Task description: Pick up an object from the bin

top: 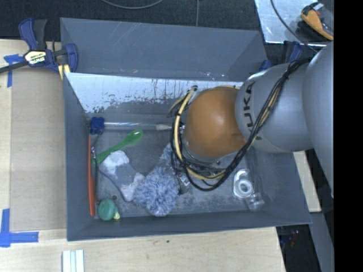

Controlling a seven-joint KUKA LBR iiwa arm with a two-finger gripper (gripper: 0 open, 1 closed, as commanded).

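Apparently for a grasp from above, the hand hangs beside the blue-grey cloth near the bin's front edge; open or closed, I cannot tell.

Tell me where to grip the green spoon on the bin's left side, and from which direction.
Probably take the green spoon by its thin handle, just below the bowl. It lies flat and slanted, so come straight down and close across the handle's width. Its lower end runs beside the pale cloth and near the orange stick, leaving less room there.
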